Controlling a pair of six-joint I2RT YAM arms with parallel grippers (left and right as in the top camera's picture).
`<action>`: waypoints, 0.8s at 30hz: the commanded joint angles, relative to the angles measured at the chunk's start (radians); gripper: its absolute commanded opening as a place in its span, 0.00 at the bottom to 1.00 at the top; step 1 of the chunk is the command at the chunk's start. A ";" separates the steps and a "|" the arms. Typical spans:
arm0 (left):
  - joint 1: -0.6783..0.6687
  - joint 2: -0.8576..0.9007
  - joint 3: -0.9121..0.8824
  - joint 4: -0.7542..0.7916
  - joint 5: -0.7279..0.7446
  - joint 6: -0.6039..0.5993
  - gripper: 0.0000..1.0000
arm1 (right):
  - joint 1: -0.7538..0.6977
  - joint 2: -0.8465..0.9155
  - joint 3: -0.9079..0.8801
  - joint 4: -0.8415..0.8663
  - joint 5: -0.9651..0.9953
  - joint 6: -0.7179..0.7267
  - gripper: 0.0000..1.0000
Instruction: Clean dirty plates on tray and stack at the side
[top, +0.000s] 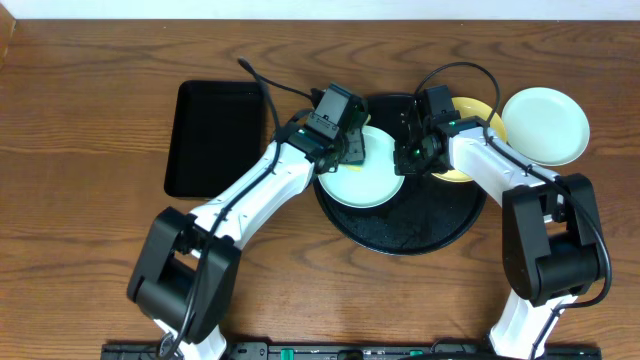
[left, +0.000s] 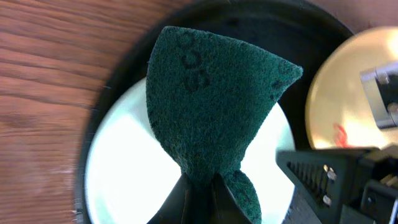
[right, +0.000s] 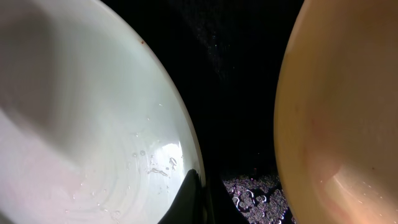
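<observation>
Resting on the wood-grain table (top: 90, 120), the round black tray (top: 420, 235) shows droplets (right: 249, 196); left gripper (left: 206, 186) clamps a green scouring pad (left: 211, 93) over the mint plate (top: 365, 185), right gripper (right: 198, 199) pinches its rim.

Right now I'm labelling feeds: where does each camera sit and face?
Overhead: above the table, facing straight down; left hand and right hand show.
Left wrist: on the left arm, looking down its hand at a green pad over the mint plate.
Right wrist: on the right arm, close above the tray between mint plate and yellow plate; a dark fingertip shows.
Both wrist views share the mint plate.
</observation>
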 joint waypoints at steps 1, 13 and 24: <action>0.001 0.062 -0.003 0.010 0.055 0.045 0.08 | 0.006 0.029 -0.010 -0.013 0.025 0.001 0.01; 0.088 0.163 -0.003 0.026 0.014 0.140 0.07 | 0.005 0.029 -0.010 -0.027 0.030 -0.008 0.01; 0.130 0.156 -0.003 0.043 -0.166 0.184 0.07 | 0.006 0.029 -0.010 -0.028 0.030 -0.008 0.01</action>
